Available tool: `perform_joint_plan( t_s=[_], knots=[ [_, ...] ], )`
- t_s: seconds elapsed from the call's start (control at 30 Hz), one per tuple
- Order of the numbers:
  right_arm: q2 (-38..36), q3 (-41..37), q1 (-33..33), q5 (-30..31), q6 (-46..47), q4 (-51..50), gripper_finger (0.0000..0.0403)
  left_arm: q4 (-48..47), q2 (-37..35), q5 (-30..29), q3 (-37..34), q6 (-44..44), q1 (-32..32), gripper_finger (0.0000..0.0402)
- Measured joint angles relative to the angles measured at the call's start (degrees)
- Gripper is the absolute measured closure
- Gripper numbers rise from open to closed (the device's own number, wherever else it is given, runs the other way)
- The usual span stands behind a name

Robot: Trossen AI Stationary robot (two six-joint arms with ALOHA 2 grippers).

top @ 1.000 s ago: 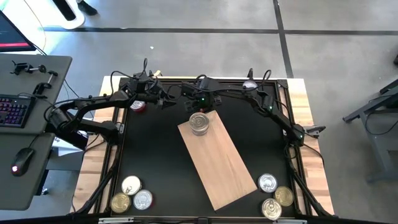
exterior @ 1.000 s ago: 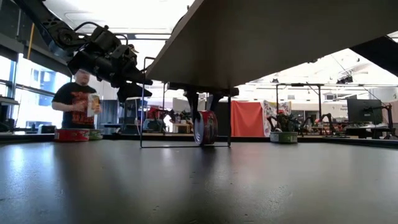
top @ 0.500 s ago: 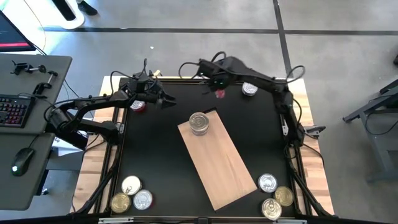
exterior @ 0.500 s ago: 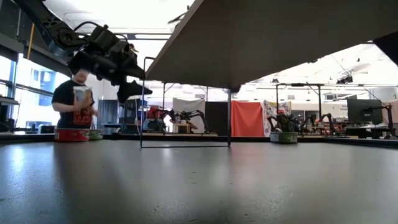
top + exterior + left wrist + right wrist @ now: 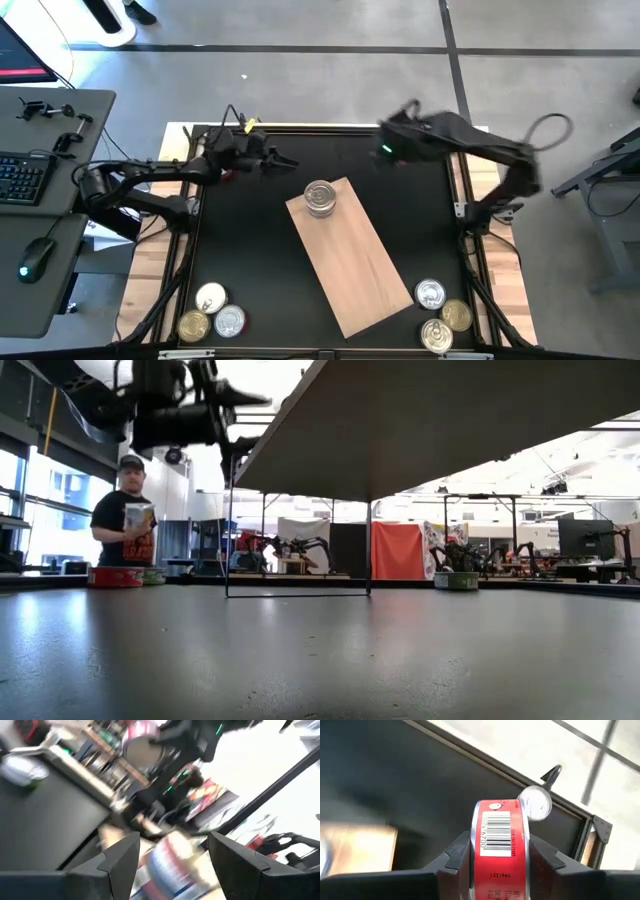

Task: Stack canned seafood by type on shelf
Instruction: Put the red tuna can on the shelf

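Right gripper (image 5: 496, 865) clamps red can (image 5: 499, 847) (wrist view only)

High view is evenly lit from overhead, no hard shadows; the black table (image 5: 250, 250) is rendered matt and dark, the wooden shelf (image 5: 350, 260) pale, small glints are seen on tin lids at lower left (image 5: 212, 297) and lower right (image 5: 430, 293). The right arm (image 5: 450, 140) at upper right is motion-smeared. Low view is backlit: blown-out windows at left and bright ceiling at top, the foreground tabletop dim with a soft sheen, the large shape overhead in silhouette. Left wrist view is heavily motion-blurred throughout, washed-out white at upper right. Right wrist view is sharp on the red-labelled tin (image 5: 499, 851); blur is seen at lower left, glare at upper right.
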Motion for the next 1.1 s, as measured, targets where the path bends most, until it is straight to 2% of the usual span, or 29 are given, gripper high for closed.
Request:
perform_joint_plan(
  t_s=[0.13, 0.23, 0.33, 0.47, 0.6, 0.87, 1.0, 1.1],
  knots=[
    [-10.8, -9.4, 6.9, -0.7, -3.0, 9.2, 0.0290, 10.7, 0.0, -6.9, 0.0, -8.4, -4.8, 0.0174],
    [-15.3, -12.6, 13.1, -1.2, -7.5, 17.8, 0.0290, 20.5, 0.0, -12.2, 0.0, -14.6, -6.8, 0.0174],
    [-15.5, -12.8, 19.6, -1.6, -13.5, 23.9, 0.0290, 31.4, 0.0, -17.1, 0.0, -18.9, -7.7, 0.0174],
    [-10.5, -12.2, 26.9, -1.5, -25.2, 30.5, 0.0290, 42.1, -0.2, -22.3, 0.0, -21.0, -8.0, 0.0174],
    [-3.9, -10.9, 30.2, -2.6, -34.1, 30.9, 0.0290, 39.2, -3.1, -24.4, 0.1, -20.9, -7.9, 0.0174],
    [5.9, -7.1, 31.7, -2.7, -50.1, 34.0, 0.0290, 32.5, -7.4, -24.5, 0.1, -19.0, -7.9, 0.0174],
    [9.4, -6.6, 31.7, -3.7, -53.6, 34.1, 0.0290, 31.4, -8.1, -24.4, 0.1, -19.0, -7.9, 0.0174],
    [12.6, -6.6, 31.9, 1.6, -55.7, 33.7, 0.0290, 31.5, -8.5, -24.3, 0.1, -18.9, -7.9, 0.0174]
  ],
)
